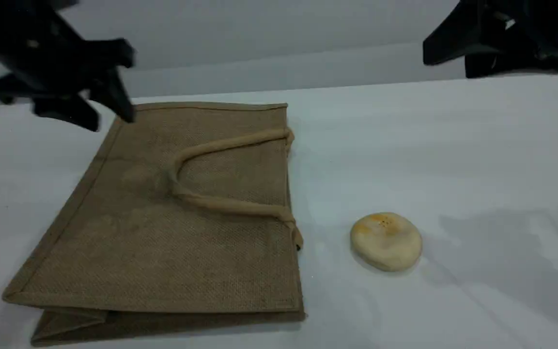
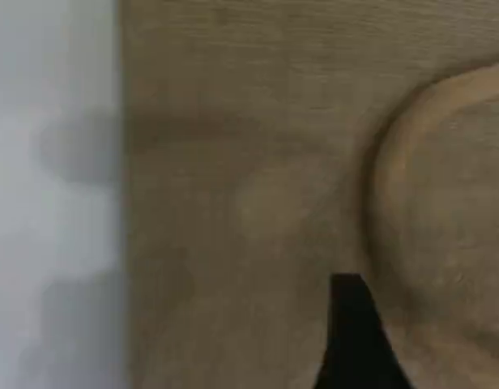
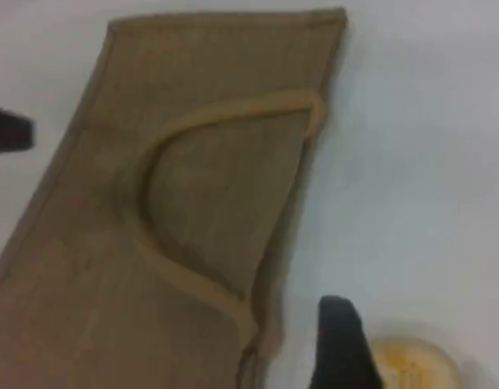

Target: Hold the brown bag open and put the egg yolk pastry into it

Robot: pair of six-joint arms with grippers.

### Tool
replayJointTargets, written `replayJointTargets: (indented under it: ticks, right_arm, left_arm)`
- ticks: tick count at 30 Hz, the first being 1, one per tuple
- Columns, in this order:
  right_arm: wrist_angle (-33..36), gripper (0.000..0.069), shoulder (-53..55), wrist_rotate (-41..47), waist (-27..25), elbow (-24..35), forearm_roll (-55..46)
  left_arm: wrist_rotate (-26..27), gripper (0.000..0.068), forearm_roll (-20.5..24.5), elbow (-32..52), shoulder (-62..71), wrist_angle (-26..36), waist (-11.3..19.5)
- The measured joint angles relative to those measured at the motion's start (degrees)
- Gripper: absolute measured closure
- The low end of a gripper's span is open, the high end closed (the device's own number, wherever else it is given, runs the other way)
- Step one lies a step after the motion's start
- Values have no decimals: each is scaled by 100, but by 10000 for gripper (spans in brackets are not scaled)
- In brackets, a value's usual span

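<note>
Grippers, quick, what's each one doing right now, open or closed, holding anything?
Left gripper: open, holding nothing, hovering above the brown bag.
Right gripper: open, holding nothing, raised above the table, egg yolk pastry untouched.

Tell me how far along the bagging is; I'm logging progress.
Nothing is done yet: the brown bag lies flat and closed, and the egg yolk pastry sits on the table beside it. Both the left gripper and right gripper hover open and empty. Opening the bag and loading remain.
</note>
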Motion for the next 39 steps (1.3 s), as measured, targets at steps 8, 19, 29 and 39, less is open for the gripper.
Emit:
replayJointTargets:
  ticks: [8, 19, 29, 39]
  right_arm:
    - [12, 307, 21, -55, 0, 0, 0]
    - [0, 307, 21, -104, 0, 5, 0]
    - [0, 307, 21, -130, 0, 5, 0]
    - [0, 307, 21, -139, 0, 5, -2]
  left_arm:
    - [0, 297, -39, -1138, 1211, 488, -168]
    - [-235, 297, -10, -1313, 1763, 439, -426]
    - [-329, 297, 20, -1313, 1849, 377, -424]
    - [-349, 298, 22, -1313, 1849, 256, -424]
